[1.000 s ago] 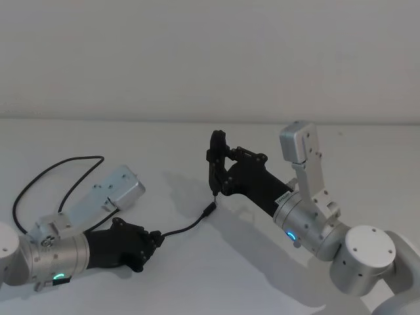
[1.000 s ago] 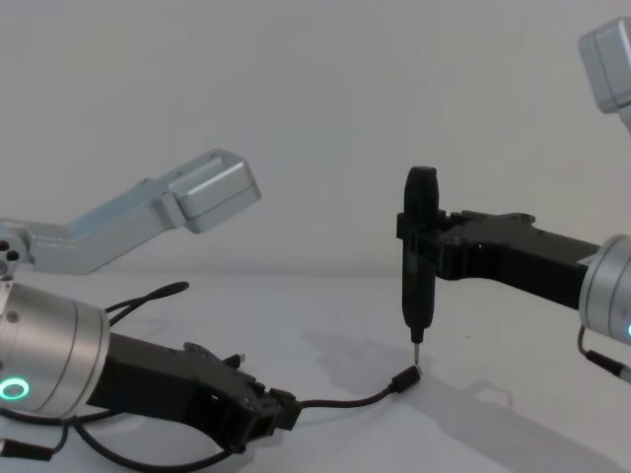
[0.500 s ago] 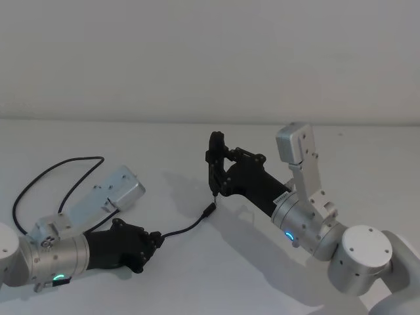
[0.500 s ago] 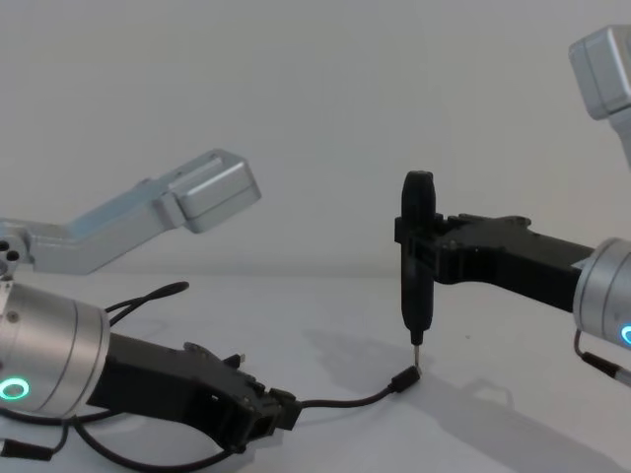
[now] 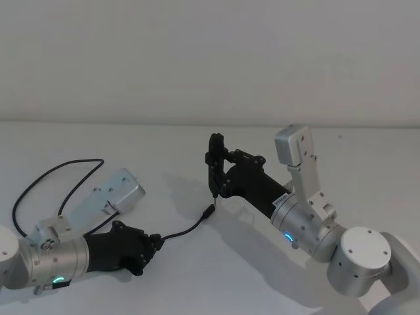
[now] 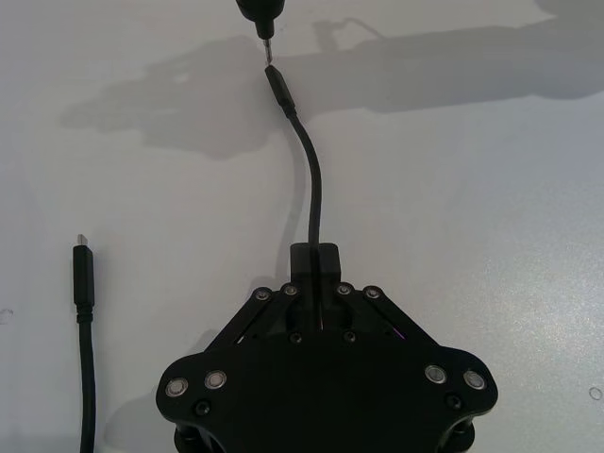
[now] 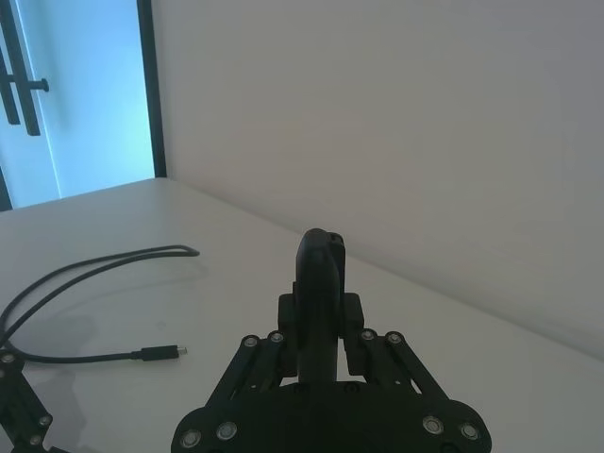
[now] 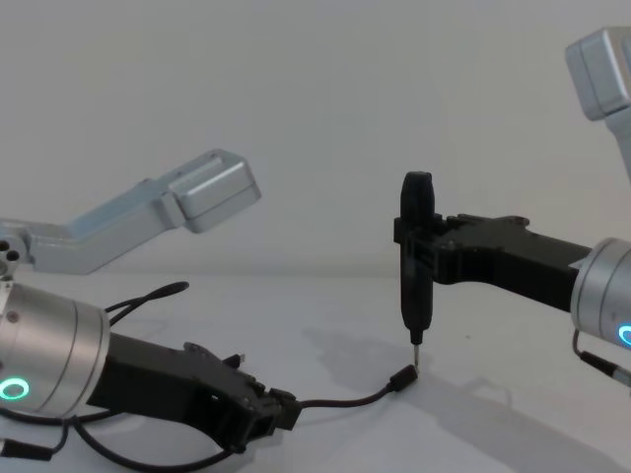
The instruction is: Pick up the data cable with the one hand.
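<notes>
since a second ago the right gripper [image 5: 214, 167] has slid slightly toward the robot's left, and the left gripper [image 5: 152, 244] has stayed still; the cable's free plug has barely shifted. the left gripper lies low on the white counter [image 5: 197, 275], its fingers closed on the data cable [image 5: 187, 228] a short way behind the free end. from there the cord arcs forward to its small plug [image 8: 402, 379], which rests on the counter just under the metal tip of the pen-like tool [image 8: 415, 261] that the right gripper clamps upright. tip and plug look nearly touching; whether they meet cannot be told. bare counter lies open all around the plug. the left wrist view shows a second plug end [image 6: 84, 278] lying apart, beside the gripper. the head view shows the cord's slack looping [image 5: 46, 176] far out on the left.
</notes>
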